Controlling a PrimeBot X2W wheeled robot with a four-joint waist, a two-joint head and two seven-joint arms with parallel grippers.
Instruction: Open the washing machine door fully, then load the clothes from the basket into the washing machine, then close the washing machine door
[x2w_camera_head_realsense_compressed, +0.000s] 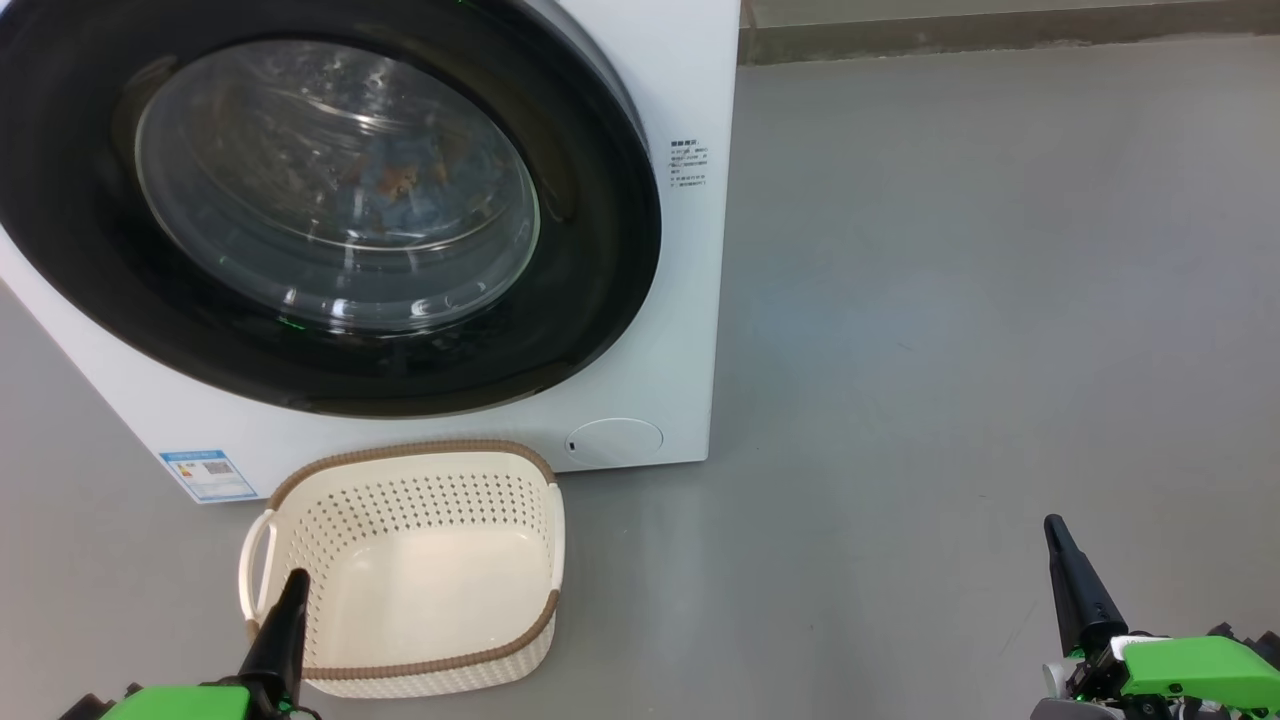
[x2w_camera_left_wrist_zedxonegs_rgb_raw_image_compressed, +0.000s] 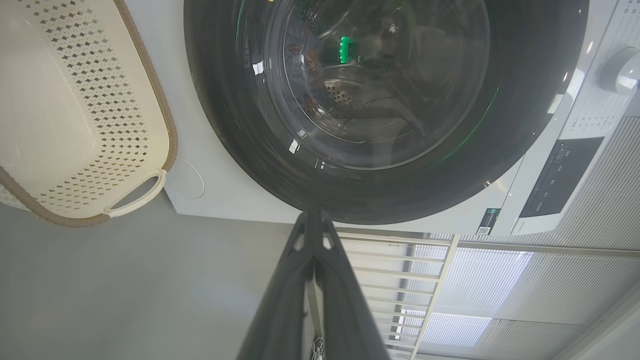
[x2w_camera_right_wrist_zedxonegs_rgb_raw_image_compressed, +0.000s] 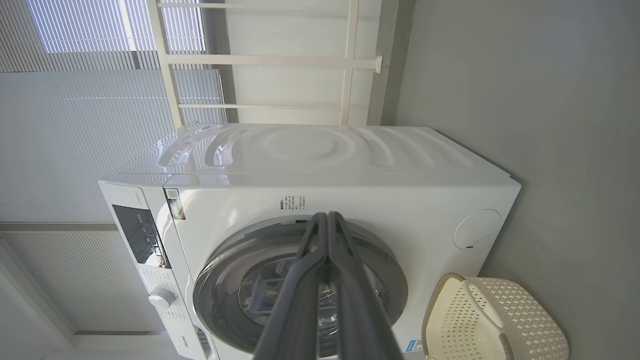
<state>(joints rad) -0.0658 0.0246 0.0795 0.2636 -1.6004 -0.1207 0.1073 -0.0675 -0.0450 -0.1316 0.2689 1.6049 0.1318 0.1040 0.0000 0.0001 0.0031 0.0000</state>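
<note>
Left gripper (x2w_camera_head_realsense_compressed: 297, 578) is pinched fully closed with nothing in it, tip hanging over the basket's (x2w_camera_head_realsense_compressed: 420, 452) near-left corner. Right gripper (x2w_camera_head_realsense_compressed: 1052, 525) is closed as well, gripping nothing, well off to the right above grey floor (x2w_camera_head_realsense_compressed: 950, 300). The basket sits on the floor just before the washer (x2w_camera_head_realsense_compressed: 690, 90), under the door (x2w_camera_head_realsense_compressed: 600, 250). Door's shut, clothes (x2w_camera_head_realsense_compressed: 400, 185) showing behind the glass. Blinds (x2w_camera_right_wrist_zedxonegs_rgb_raw_image_compressed: 75, 150) hang behind the washer.

We find the basket (x2w_camera_head_realsense_compressed: 430, 500) on the floor (x2w_camera_head_realsense_compressed: 950, 350), just before the washer (x2w_camera_head_realsense_compressed: 690, 90); clothes (x2w_camera_head_realsense_compressed: 400, 185) lie inside, behind the door (x2w_camera_head_realsense_compressed: 300, 260).
</note>
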